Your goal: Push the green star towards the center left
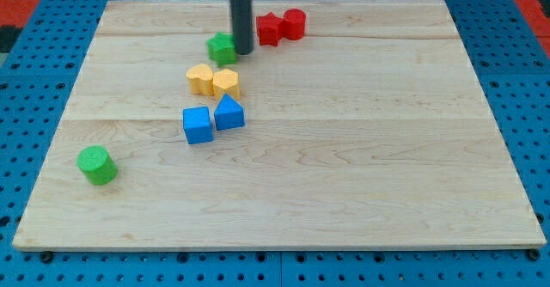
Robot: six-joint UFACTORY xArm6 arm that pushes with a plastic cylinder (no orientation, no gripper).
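The green star (222, 47) lies near the view's top, left of the middle of the wooden board (361, 167). My tip (242, 51) stands right against the star's right side, touching or nearly touching it. The dark rod rises straight up out of the view's top.
A red star (270, 29) and a red block (294, 23) sit just right of the rod. A yellow heart (200, 78) and a yellow hexagon (226, 83) lie below the green star. A blue cube (197, 125) and a blue triangle (229, 113) lie lower. A green cylinder (96, 165) sits at lower left.
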